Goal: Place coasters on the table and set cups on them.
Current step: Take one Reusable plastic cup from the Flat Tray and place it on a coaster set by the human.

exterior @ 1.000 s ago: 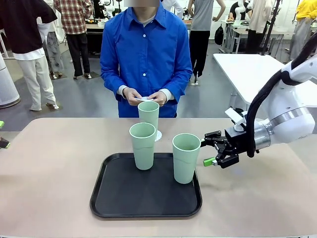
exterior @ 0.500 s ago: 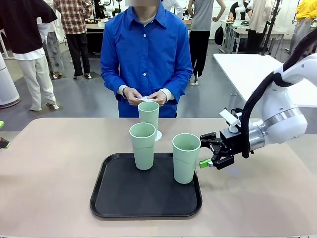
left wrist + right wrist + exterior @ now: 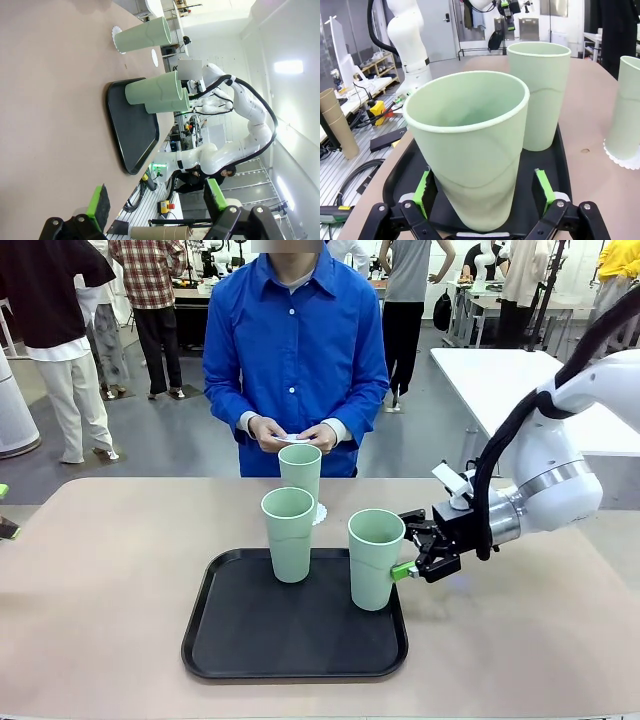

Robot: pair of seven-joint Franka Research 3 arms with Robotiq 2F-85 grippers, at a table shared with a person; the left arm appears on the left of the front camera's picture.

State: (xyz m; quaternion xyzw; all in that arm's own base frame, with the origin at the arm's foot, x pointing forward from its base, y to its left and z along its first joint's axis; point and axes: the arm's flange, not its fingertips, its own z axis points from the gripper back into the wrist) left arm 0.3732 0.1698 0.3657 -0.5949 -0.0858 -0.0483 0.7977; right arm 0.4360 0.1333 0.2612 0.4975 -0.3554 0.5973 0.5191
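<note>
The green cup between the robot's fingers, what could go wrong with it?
The cup sits nearer one pad of the open right gripper, so that pad might touch first and push it over; it is tall and narrow at the base. If it tips or gets lifted crooked, it could bump the second cup standing close on the same tray.

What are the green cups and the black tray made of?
The cups look like matte plastic: smooth, evenly pale green, thin rims. The tray seems plastic too: dull black, moulded raised edge.
</note>
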